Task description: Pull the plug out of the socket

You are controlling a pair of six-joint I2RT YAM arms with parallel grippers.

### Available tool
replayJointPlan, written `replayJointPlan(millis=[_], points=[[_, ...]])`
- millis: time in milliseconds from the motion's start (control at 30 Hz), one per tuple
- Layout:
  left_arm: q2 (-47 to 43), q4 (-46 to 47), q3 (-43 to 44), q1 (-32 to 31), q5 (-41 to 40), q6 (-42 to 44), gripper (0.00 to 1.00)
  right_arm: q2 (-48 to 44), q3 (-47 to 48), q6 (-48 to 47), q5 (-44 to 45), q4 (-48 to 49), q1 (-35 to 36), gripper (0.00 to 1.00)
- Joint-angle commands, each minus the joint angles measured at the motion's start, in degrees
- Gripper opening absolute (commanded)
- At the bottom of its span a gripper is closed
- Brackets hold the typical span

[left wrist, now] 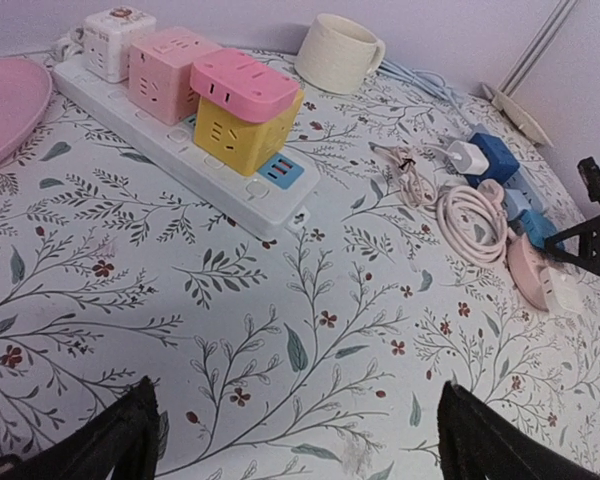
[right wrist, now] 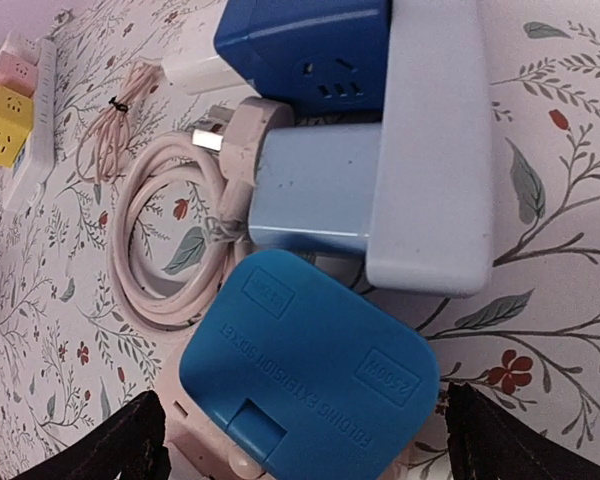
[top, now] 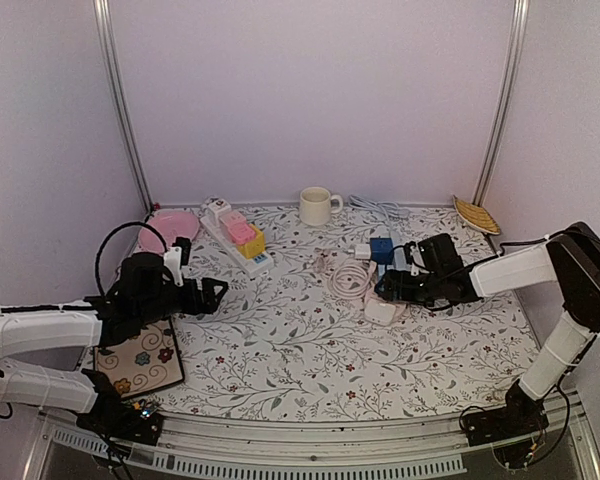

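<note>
1. Your booth is plain white walls with a metal post (top: 123, 110) running up from each far corner. The worktop (top: 300, 350) has a white cloth printed with grey-green leafy sprigs and little red flowers.
2. The plug (right wrist: 242, 140) is pale pink and sits right of the worktop's middle, pressed up against the side of the light blue socket block (right wrist: 315, 190). Its pink cable (right wrist: 160, 250) lies coiled just beside it, toward the middle. The block sits against a pale grey strip (right wrist: 430, 150), with a dark blue cube (right wrist: 300, 45) next to it.
3. Your right pincer (right wrist: 298, 445) is spread wide over a bright blue adapter (right wrist: 310, 370), one finger on either side. I can't tell if it's touching anything.
4. Your left pincer (left wrist: 295, 445) is spread wide too and pinching nothing. It's over bare cloth near the left edge, well apart from the plug.
5. Other stuff:
   - a white power strip (left wrist: 180, 160) carrying pink and yellow cubes, toward the far-left corner
   - a pink plate (top: 165, 228) just beside that strip
   - a cream mug (top: 317, 206) at the far edge
   - a woven dish (top: 477, 213) in the far-right corner
   - a patterned mat (top: 140, 368) near the near-left corner
</note>
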Motion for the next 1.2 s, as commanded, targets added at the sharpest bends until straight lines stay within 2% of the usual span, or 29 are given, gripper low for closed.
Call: replayJointPlan(millis=[0, 133, 333, 433, 567, 800, 1167], points=[[-1.0, 4.5, -1.5, -0.6, -1.5, 1.8, 0.97, 1.8, 1.7, 1.5, -0.7, 3.1, 3.3, 0.99], [-1.4, 6.8, -3.1, -0.6, -1.7, 2.2, 0.97, 1.8, 1.9, 4.5, 0.8, 3.1, 7.9, 0.99], [-0.4, 8.7, -4.0, -0.6, -1.9, 2.1, 0.97, 1.2, 2.2, 11.4, 5.7, 3.1, 19.5, 0.99], [0.1, 9.2, -4.0, -0.6, -1.7, 2.1, 0.97, 3.3, 5.4, 14.8, 7.4, 3.1, 26.8, 0.99], [0.8, 9.6, -3.9, -0.6, -1.7, 2.3, 0.97, 6.5, 10.6, 16.4, 6.9, 2.9, 31.5, 0.99], [0.9, 10.4, -4.1, -0.6, 0.3, 2.5, 0.97, 4.7, 11.1, 14.6, 9.4, -1.0, 30.7, 0.99], [2.4, 11.5, -4.0, -0.6, 2.5, 2.7, 0.97, -1.5, 5.9, 13.5, 6.2, -1.3, 22.6, 0.99]])
